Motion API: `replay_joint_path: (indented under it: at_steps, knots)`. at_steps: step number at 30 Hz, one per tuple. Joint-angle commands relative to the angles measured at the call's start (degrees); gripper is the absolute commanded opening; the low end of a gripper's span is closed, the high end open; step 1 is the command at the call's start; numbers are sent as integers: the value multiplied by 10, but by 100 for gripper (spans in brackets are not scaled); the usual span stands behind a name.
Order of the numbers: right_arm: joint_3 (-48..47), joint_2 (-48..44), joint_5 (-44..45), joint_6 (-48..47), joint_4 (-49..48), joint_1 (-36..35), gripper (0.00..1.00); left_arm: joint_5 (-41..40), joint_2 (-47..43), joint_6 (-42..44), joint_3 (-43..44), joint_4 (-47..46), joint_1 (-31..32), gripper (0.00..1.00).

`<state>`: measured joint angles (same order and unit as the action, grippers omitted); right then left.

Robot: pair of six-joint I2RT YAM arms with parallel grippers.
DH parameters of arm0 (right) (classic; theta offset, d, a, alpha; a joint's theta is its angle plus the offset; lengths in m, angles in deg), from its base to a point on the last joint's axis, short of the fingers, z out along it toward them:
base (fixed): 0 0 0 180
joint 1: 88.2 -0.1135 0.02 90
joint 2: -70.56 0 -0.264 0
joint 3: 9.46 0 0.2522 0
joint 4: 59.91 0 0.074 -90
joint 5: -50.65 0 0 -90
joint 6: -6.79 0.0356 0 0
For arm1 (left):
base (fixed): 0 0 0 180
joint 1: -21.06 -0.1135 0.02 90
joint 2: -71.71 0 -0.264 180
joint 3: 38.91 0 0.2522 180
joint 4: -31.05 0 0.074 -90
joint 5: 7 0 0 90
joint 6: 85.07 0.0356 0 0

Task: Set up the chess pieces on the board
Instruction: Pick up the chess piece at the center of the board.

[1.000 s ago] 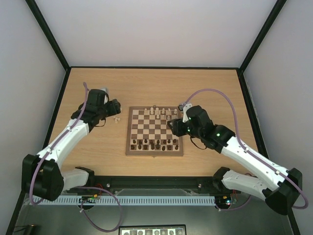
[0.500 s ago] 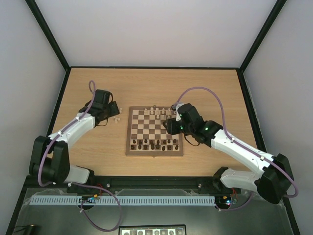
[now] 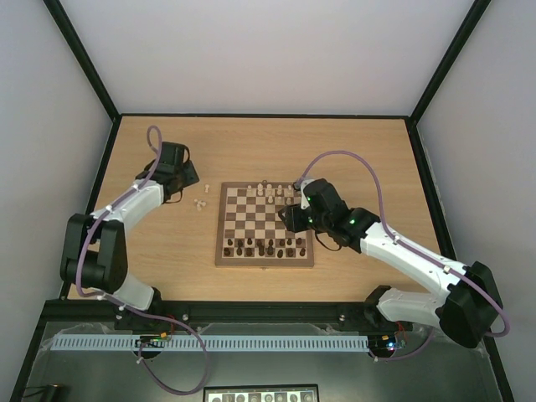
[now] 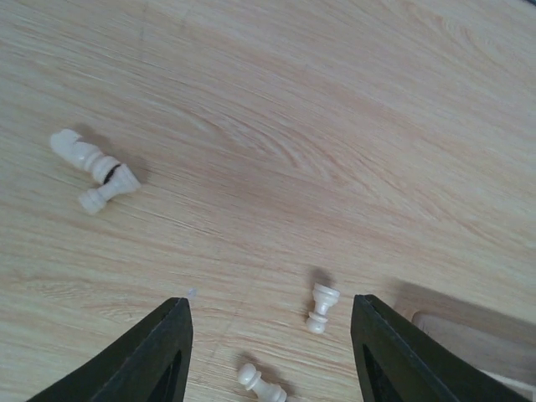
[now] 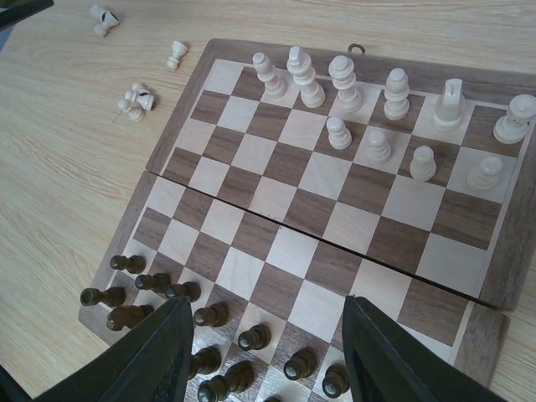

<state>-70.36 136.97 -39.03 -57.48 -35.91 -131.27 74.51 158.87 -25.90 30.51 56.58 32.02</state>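
Observation:
The board (image 3: pixel 224 251) lies at the table's centre, with cream chess pieces (image 3: pixel 276 192) on its far rows and dark ones on the near rows. Several cream pieces (image 3: pixel 199 203) lie loose on the table left of it. My left gripper (image 3: pixel 188 177) hovers open and empty just beyond them. In the left wrist view one pawn (image 4: pixel 321 307) lies between the open fingers (image 4: pixel 270 335), another pawn (image 4: pixel 258 383) lies lower, and two pieces (image 4: pixel 94 167) lie at left. My right gripper (image 3: pixel 293 219) is open and empty above the board's right side (image 5: pixel 268 335).
The right wrist view shows the board's border (image 5: pixel 178 117), cream pieces (image 5: pixel 346 84) on its far rows, dark pawns (image 5: pixel 209 316) near my fingers, and loose cream pieces (image 5: pixel 136 100) on the table. A board corner (image 4: pixel 469 335) sits by the left gripper's right finger.
The left gripper has moved back and left, away from the board. The right gripper has shifted slightly left over the board. Both stay open.

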Motion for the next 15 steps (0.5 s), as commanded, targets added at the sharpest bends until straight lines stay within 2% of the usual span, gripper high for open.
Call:
replay_joint_path:
  at_steps: [1, 5, 7, 11, 15]
  knots:
    - [6, 4, -6, -7, -6, 3, 51, 32, 28, 8, 27, -17, 8, 53]
    - [7, 5, -7, -7, -9, 3, 50, 30, 57, 16, 56, 3, 25, 51]
    - [9, 5, -7, -7, -11, 3, 51, 23, 65, 16, 63, 11, 28, 46]
    - [13, 6, -7, -6, -14, 3, 50, 24, 65, 15, 52, 6, 31, 40]
    - [15, 12, -13, -5, -18, 3, 51, 34, 63, 12, 38, -4, 37, 39]
